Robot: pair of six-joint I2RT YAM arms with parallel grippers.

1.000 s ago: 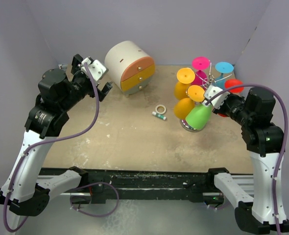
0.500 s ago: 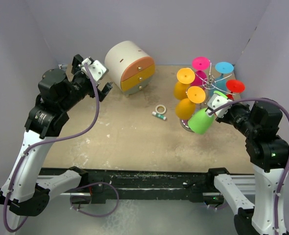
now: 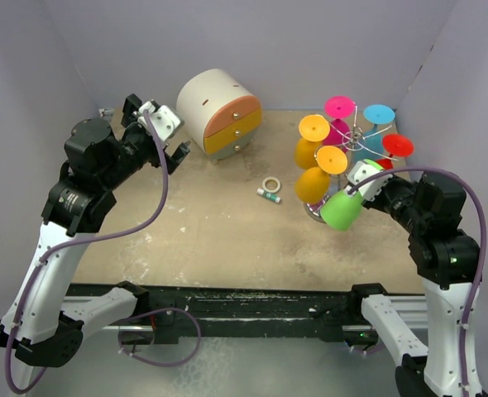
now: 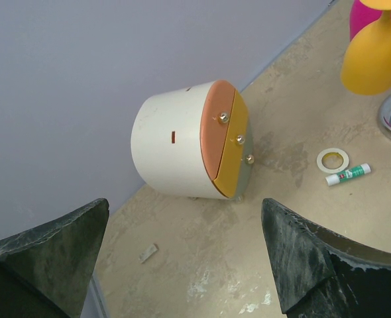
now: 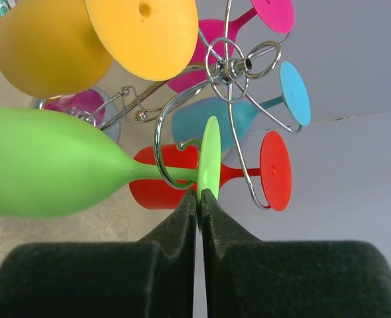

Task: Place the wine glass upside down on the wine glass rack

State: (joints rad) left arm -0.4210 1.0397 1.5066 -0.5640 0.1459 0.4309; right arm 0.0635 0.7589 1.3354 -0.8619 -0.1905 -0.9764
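Note:
My right gripper [image 3: 366, 177] is shut on the foot of a green wine glass [image 3: 341, 211], which hangs almost upside down, tilted with its bowl toward the near left. In the right wrist view my fingertips [image 5: 200, 196] pinch the rim of the green foot [image 5: 209, 156], and the stem crosses inside a curled arm of the chrome wine glass rack [image 5: 232, 66]. The rack [image 3: 354, 138] carries orange, pink, blue and red glasses hanging upside down. My left gripper [image 3: 166, 136] is open and empty at the far left; it also shows in the left wrist view [image 4: 182, 265].
A round white drawer box [image 3: 219, 112] with orange and yellow fronts stands at the back. A tape ring [image 3: 270, 184] and a glue stick [image 3: 268, 195] lie left of the rack. Grey walls close in the back and both sides.
My right gripper has drawn toward the near edge with the green glass, which stayed nearly upside down. The left arm has not moved.

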